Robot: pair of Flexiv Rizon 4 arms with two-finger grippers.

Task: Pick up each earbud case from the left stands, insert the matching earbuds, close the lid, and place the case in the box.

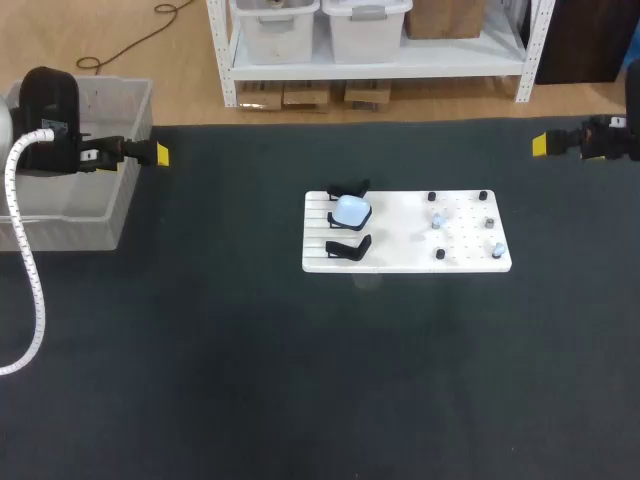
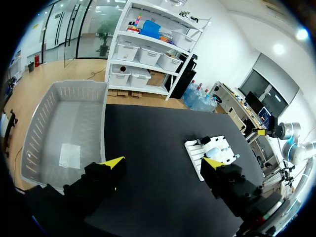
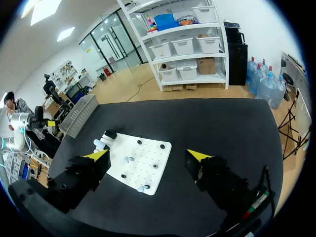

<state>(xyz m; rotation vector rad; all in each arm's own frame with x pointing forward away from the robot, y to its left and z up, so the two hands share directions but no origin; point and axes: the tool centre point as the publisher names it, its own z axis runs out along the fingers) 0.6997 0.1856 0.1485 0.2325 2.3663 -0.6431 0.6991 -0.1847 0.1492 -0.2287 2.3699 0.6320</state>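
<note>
The first pick-up looks not yet started. The pale blue earbud case (image 1: 351, 210) rests among the black stands (image 1: 347, 248) at the 9 o'clock end of the white board (image 1: 400, 262), with the earbuds (image 1: 437, 221) on pegs toward 3 o'clock. The left gripper (image 1: 160, 155) hangs at 10 o'clock from the board, beside the grey box (image 1: 60, 232). The right gripper (image 1: 541, 145) hangs at 2 o'clock. Both are spread wide and hold nothing. Next, an arm probably needs to cross to the case and straddle it squarely.

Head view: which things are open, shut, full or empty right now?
left pincer: open, empty.
right pincer: open, empty.
earbud case: on the board, lid too small to tell.
far stand: empty.
near stand: empty.
earbuds: out on the board.
box: no case inside.
</note>
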